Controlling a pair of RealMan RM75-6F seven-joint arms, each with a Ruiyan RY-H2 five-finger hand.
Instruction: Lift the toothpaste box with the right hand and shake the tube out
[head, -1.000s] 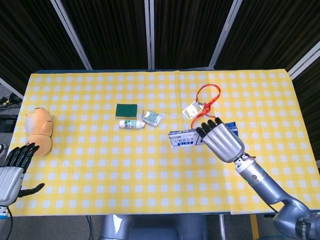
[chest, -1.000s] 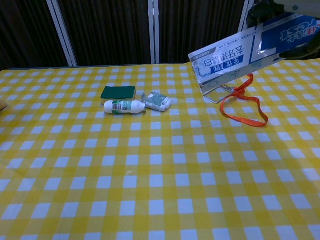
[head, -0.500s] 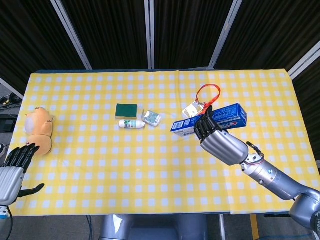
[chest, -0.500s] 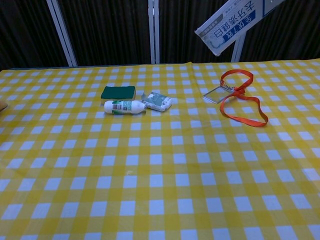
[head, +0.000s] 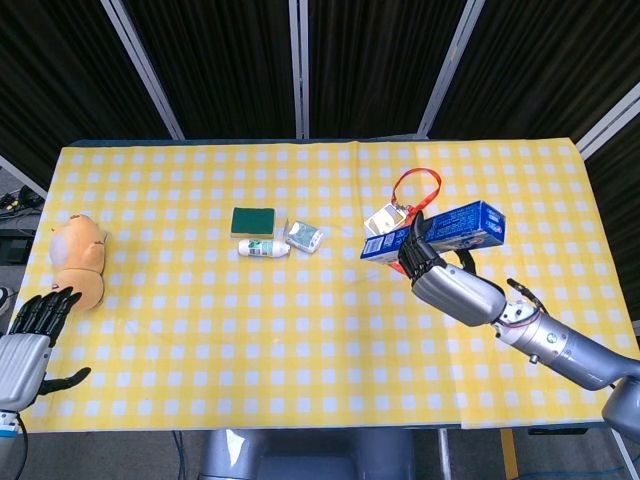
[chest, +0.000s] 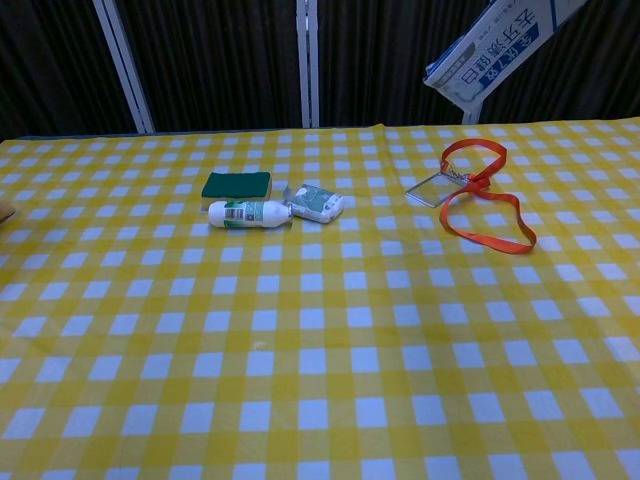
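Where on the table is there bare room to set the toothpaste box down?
The near half of the tablecloth is bare. It gets crowded farther back, around the sponge, small bottle and packet, and by the orange lanyard.

Chinese print on toothpaste box (chest: 497, 42), characters legible

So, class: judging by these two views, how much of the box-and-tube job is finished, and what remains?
Done: the right robot hand grips the box and holds it above the table, tilted, lower end toward the middle. In hand: the shake; the chest view shows that lower end high over the lanyard. Left: no tube shows on the cloth, so it has yet to drop out.
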